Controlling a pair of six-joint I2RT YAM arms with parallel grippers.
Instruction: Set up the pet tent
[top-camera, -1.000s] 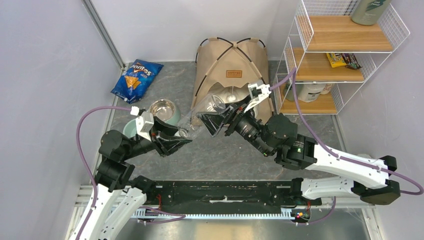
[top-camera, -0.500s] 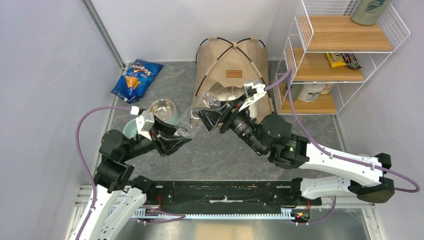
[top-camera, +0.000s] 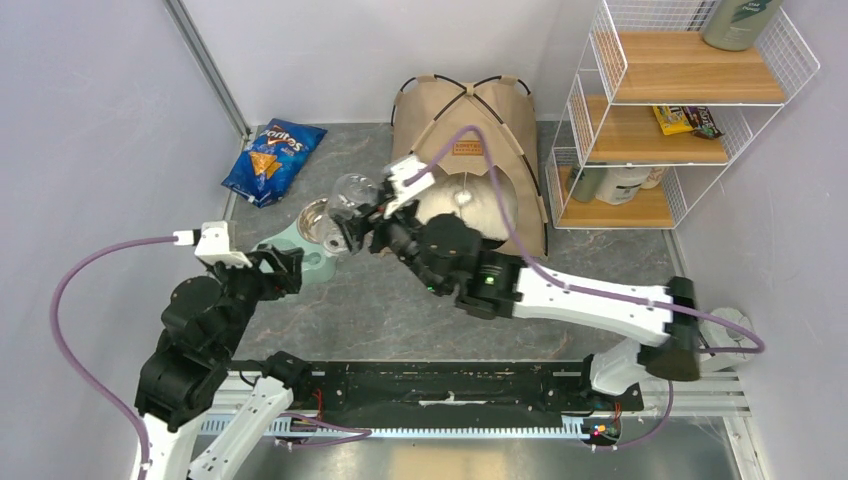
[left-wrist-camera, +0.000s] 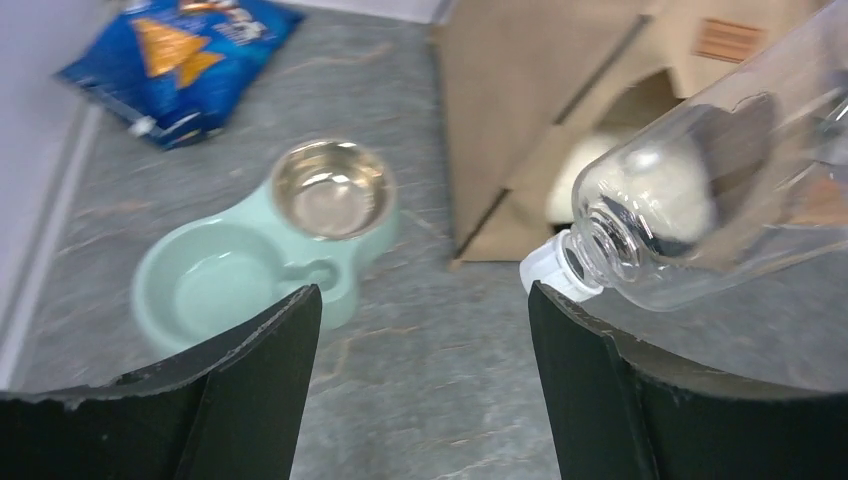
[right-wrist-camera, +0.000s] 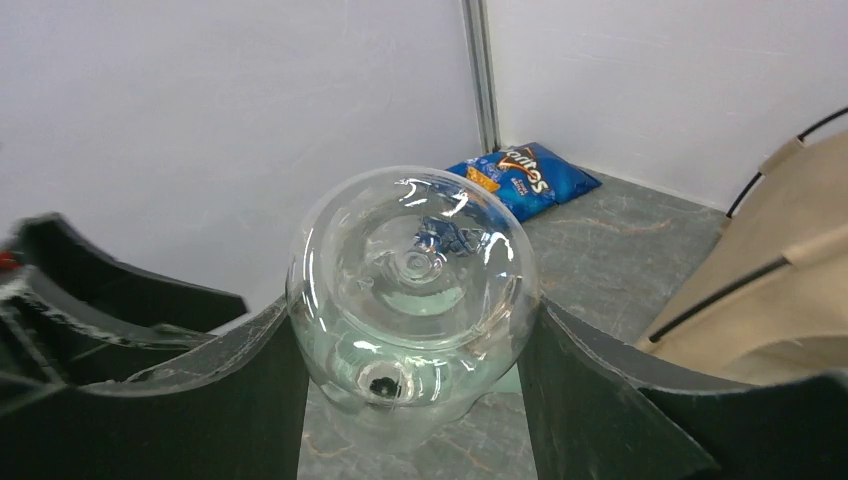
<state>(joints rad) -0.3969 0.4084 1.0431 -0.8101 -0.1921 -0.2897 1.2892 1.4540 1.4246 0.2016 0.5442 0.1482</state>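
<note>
Right gripper (right-wrist-camera: 415, 400) clamped on the sides of a clear bottle (right-wrist-camera: 412, 270), which lies tilted with its capped neck toward the left gripper (left-wrist-camera: 420, 380), whose fingers stand wide apart and empty. The step is probably best done by keeping a firm hold and moving the bottle slowly. Below the neck lies a green feeding dish (left-wrist-camera: 160, 262), the likeliest obstacle, with a chip bag (top-camera: 272, 158) beyond it. The tent (top-camera: 465, 120) stands erected just beside the right gripper, away from the left arm, a white pillow (top-camera: 470, 203) in its doorway.
</note>
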